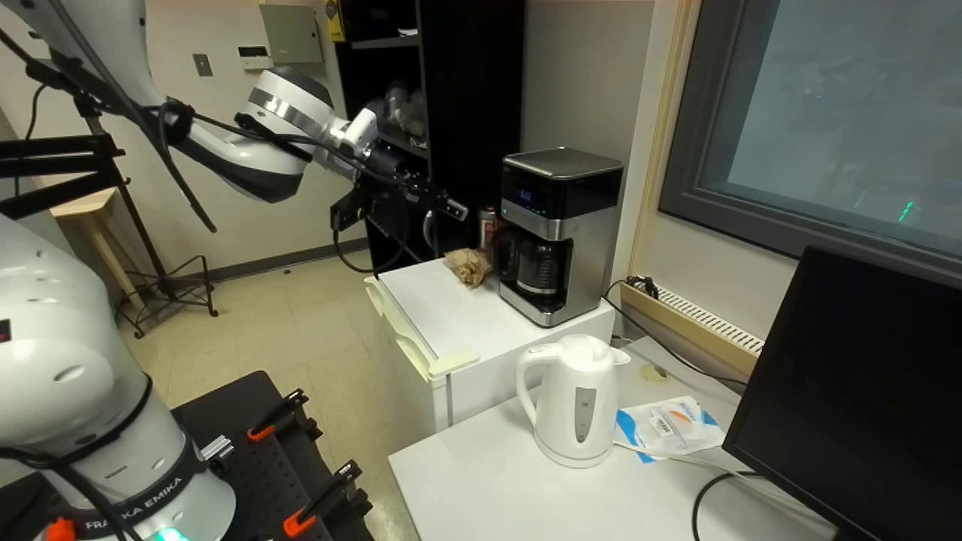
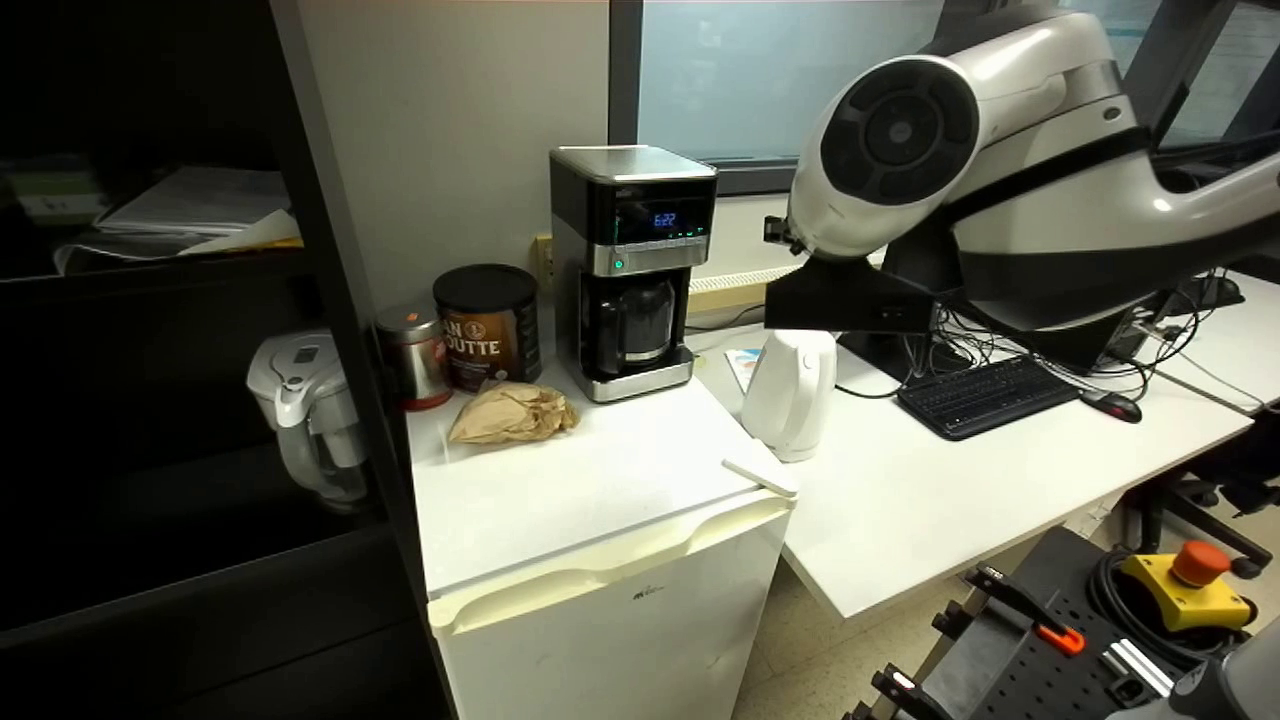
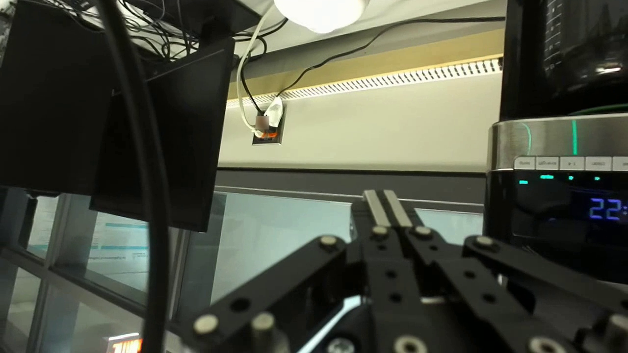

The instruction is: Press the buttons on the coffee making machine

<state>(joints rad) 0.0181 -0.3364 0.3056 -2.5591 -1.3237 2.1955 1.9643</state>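
The wrist view's right edge cuts off the coffee maker (image 3: pixel 559 139) and its clock readout (image 3: pixel 606 209).

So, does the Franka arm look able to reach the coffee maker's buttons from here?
Probably yes: nothing visible stands between the shut gripper and the buttons, and the paper bag lies lower, though the gripper would likely need to shift sideways.
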